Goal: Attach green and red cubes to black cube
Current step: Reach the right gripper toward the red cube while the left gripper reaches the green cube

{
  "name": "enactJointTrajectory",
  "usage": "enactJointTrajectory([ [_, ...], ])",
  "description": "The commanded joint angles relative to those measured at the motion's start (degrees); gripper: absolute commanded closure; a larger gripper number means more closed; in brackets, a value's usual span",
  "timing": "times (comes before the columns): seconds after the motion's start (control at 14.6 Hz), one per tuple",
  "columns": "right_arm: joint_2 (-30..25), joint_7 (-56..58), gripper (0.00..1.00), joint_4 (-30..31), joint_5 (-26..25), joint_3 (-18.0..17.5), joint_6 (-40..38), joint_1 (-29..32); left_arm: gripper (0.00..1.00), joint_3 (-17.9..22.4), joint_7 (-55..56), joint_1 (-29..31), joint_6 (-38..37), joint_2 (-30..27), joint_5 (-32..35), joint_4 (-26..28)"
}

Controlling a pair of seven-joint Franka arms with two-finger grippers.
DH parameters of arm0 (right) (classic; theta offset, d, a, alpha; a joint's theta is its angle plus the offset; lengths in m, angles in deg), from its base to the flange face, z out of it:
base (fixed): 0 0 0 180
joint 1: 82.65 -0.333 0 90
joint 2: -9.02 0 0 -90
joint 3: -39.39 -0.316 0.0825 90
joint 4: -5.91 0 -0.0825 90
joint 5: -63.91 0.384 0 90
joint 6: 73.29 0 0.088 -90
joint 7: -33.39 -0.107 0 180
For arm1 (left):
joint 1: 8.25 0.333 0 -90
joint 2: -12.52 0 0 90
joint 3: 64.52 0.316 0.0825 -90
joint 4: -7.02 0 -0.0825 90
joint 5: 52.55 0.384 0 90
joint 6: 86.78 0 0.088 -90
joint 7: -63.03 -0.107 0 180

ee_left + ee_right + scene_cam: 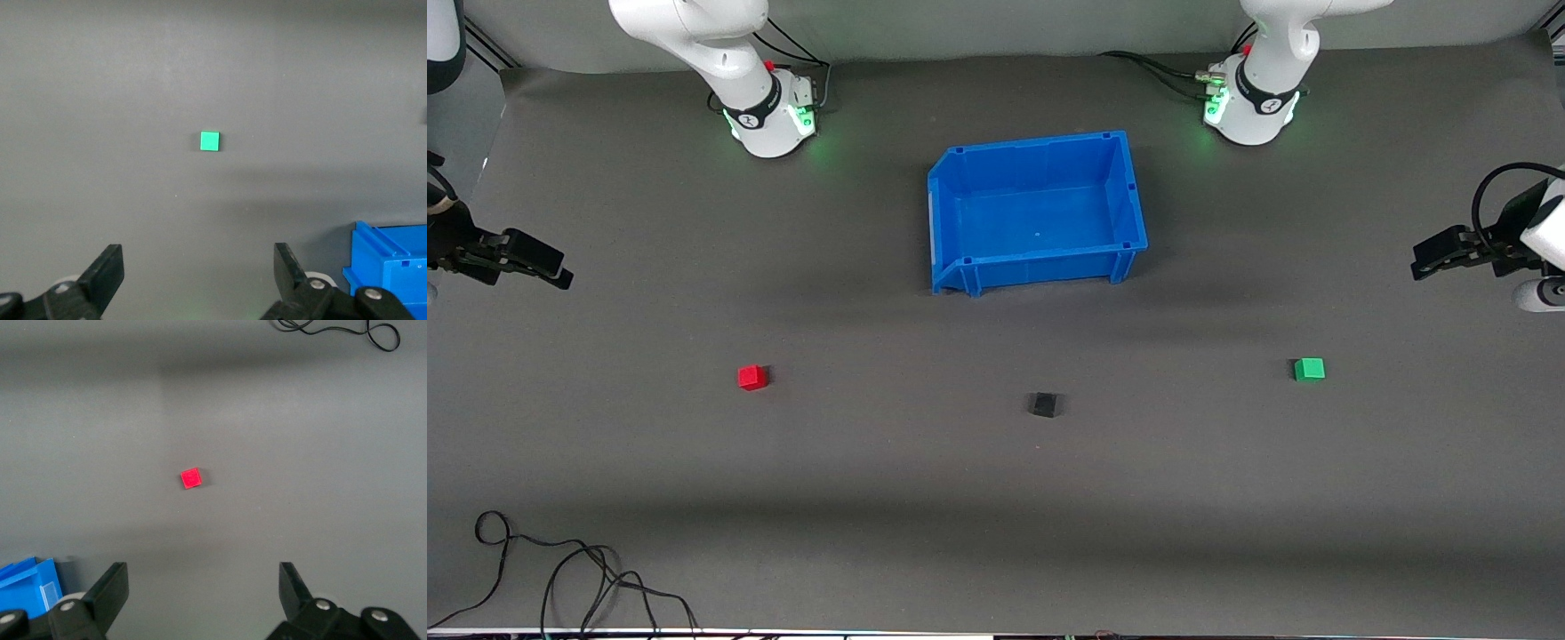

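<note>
The black cube (1042,405) lies on the grey mat, nearer the front camera than the blue bin. The red cube (752,377) lies toward the right arm's end, apart from it; it also shows in the right wrist view (191,478). The green cube (1309,369) lies toward the left arm's end; it also shows in the left wrist view (209,141). My left gripper (1424,263) hangs open and empty in the air at its end of the table, its fingers wide apart (198,267). My right gripper (559,272) hangs open and empty at its end (201,587).
An empty blue bin (1125,191) stands mid-table near the arms' bases; its corner shows in both wrist views (390,260) (27,583). A loose black cable (560,569) lies at the mat's front corner at the right arm's end.
</note>
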Motion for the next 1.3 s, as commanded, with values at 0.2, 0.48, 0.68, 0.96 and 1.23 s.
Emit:
enactJointTrajectory([
  [0.2, -0.7, 0.8, 0.00, 0.1, 1.0, 0.1, -0.2, -0.2, 0.00, -0.8, 1.1, 0.4, -1.2, 0.9, -0.1, -1.9],
  [0.48, -0.6, 0.8, 0.00, 0.1, 1.0, 0.1, -0.1, -0.2, 0.00, -0.5, 1.3, 1.3, 0.3, 2.6, -0.1, -1.4],
  [0.68, -0.5, 0.7, 0.00, 0.0, 1.0, -0.1, 0.3, -0.3, 0.00, -0.2, 1.1, 2.1, 4.1, 5.3, -0.2, 0.2],
  [0.96, 0.2, -10.3, 0.00, -1.1, 1.8, -0.2, 0.1, -0.2, 0.00, 0.0, 1.7, 4.7, 10.7, 10.8, -0.2, 3.2],
  [1.23, 1.0, -34.3, 0.00, -1.7, 8.5, 0.2, -0.4, 0.4, 0.00, 0.0, 2.3, 5.8, 22.3, 19.3, -0.1, 5.4],
])
